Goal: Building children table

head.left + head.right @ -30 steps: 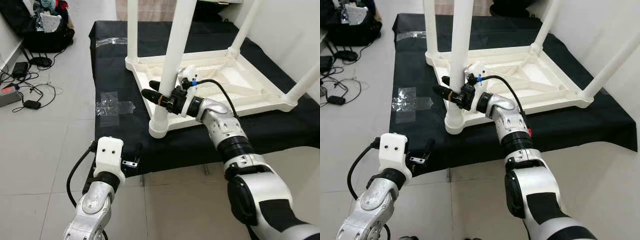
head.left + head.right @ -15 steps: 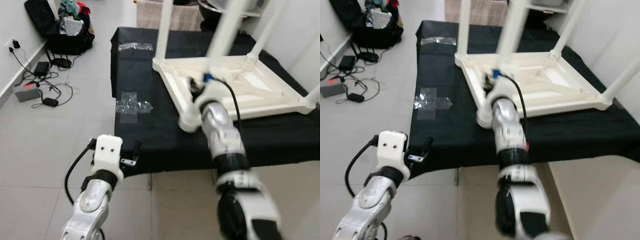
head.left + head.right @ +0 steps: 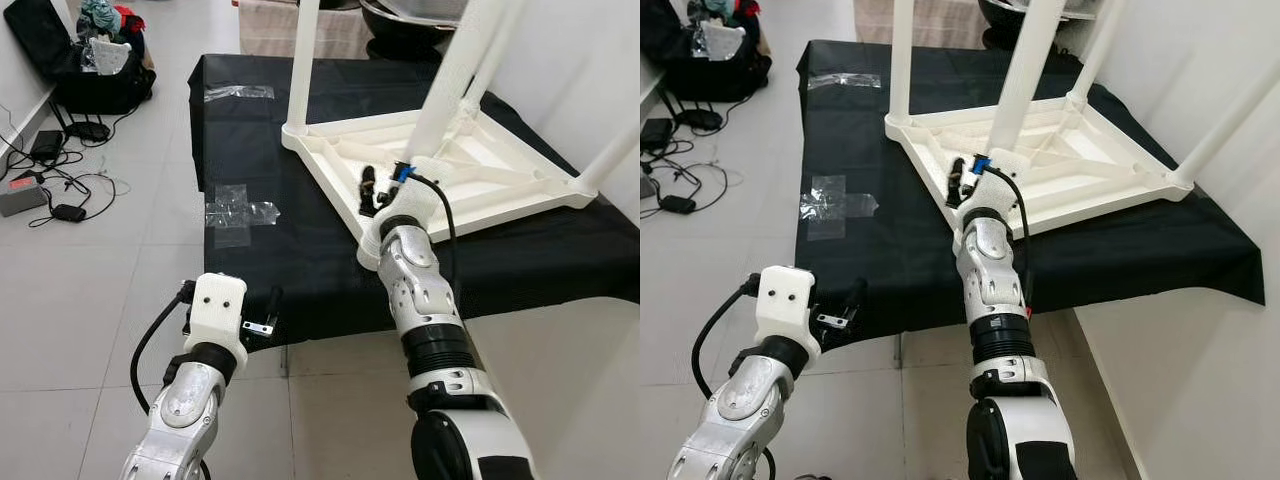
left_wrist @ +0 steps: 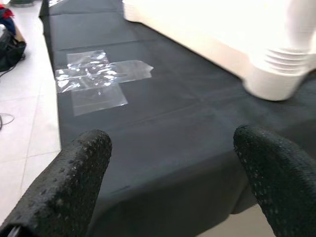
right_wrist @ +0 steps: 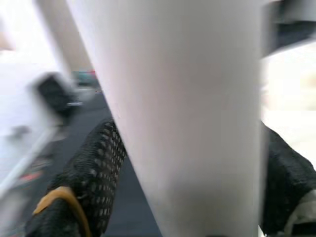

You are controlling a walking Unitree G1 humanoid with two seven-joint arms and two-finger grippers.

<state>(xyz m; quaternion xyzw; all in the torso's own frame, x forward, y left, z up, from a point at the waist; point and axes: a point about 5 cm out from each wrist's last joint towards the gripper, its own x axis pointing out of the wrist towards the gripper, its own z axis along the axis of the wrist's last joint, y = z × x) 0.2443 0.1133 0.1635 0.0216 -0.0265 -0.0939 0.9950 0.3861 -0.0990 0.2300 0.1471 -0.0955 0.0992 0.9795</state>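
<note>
A white children's table [image 3: 330, 172] lies upside down on a black-covered surface, with its legs pointing up. The near corner leg [image 3: 450, 85] rises from its socket [image 3: 372, 245] and leans to the right. My right gripper [image 3: 372, 192] is low on this leg, just above the socket. In the right wrist view the leg [image 5: 187, 118] sits between the two black fingers [image 5: 94, 163], which press on both sides of it. My left gripper [image 4: 173, 163] hovers open at the near edge of the black cloth, holding nothing. It is well to the left of the table.
A cross of clear tape [image 3: 238, 212] is stuck to the black cloth [image 3: 300, 280] left of the table. Bags and cables [image 3: 90, 60] lie on the tiled floor at the far left. A white wall stands close on the right.
The whole view has hardly shifted. My right forearm has swung from the right side to straight in front, with the gripper staying at the near leg. The left arm has not moved.
</note>
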